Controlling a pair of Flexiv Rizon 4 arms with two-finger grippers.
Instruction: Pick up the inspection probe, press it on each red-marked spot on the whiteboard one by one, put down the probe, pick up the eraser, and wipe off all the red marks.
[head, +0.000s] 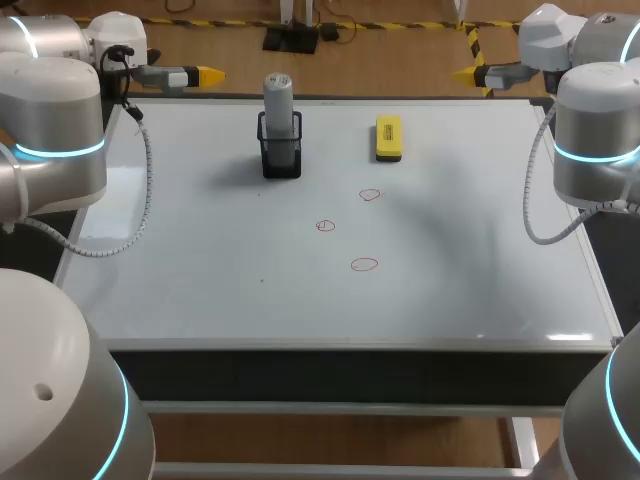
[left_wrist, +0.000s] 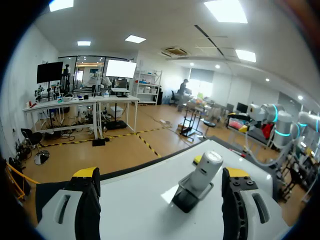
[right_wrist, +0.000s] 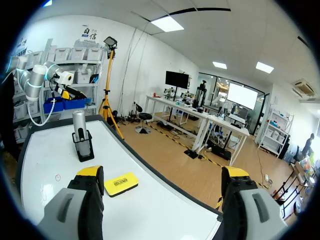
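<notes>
Your left hand (left_wrist: 160, 172) is released. Its two yellow-tipped fingers (left_wrist: 86, 173) stand wide apart and hold nothing. It hangs level at the far left corner of the whiteboard (head: 200, 260), pointing across toward the other side. Ahead of it, nearer one finger than the other and well apart from both, you see the inspection probe (left_wrist: 206, 170). This is a grey cylinder with a paler cap, seated in a black holder (left_wrist: 187, 197).

Your right hand (right_wrist: 162, 171) is released as well, fingers spread and empty. It hangs at the far right corner and points back toward the left. The eraser (right_wrist: 120, 183) lies on the board ahead of it, near one finger but not touching. The probe in its holder stands further on.

From the head view, the probe stands upright in the holder on the far part of the whiteboard, left of the middle. The eraser is yellow with a dark underside. It lies flat to the right of the holder, near the far edge and apart from it. The red marks (head: 370, 195) are three small circles toward the middle of the board, on the near side of the eraser. One is close below the eraser, one sits further left and nearer you, and the third is nearest of all. None of them touch. The whiteboard covers the top of the desk (head: 330, 375), and your two arms flank it.
</notes>
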